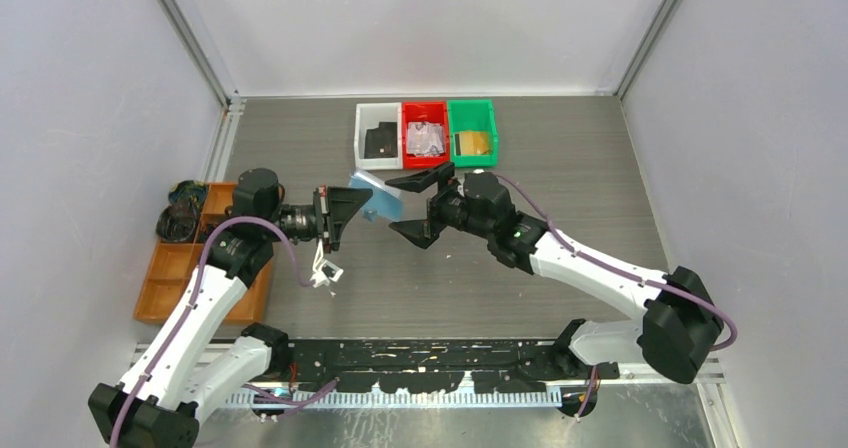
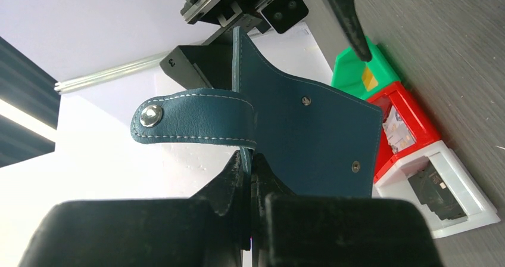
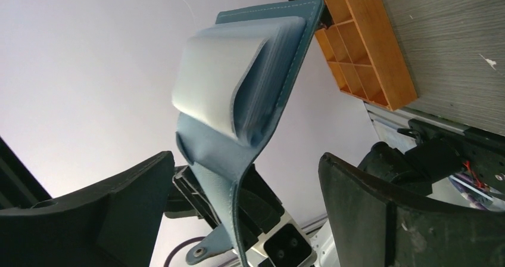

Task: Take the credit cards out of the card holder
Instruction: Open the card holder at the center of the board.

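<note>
My left gripper [image 1: 352,208] is shut on the edge of the blue card holder [image 1: 378,192] and holds it upright above the table. In the left wrist view the jaws [image 2: 253,174] pinch its dark outer side [image 2: 309,136], with the snap tab [image 2: 190,117] curling left. My right gripper [image 1: 418,204] is open, its fingers on either side of the holder [image 3: 250,100] without touching it. The holder's pale blue pockets [image 3: 220,82] face it; I see no card in them. Credit cards lie in the bins: black [image 1: 380,140], silvery [image 1: 426,140], gold [image 1: 472,144].
White [image 1: 362,133], red [image 1: 425,110] and green [image 1: 472,108] bins stand in a row at the back. An orange-brown compartment tray [image 1: 190,263] with dark cables sits at the left edge. A small white object [image 1: 325,270] hangs below the left wrist.
</note>
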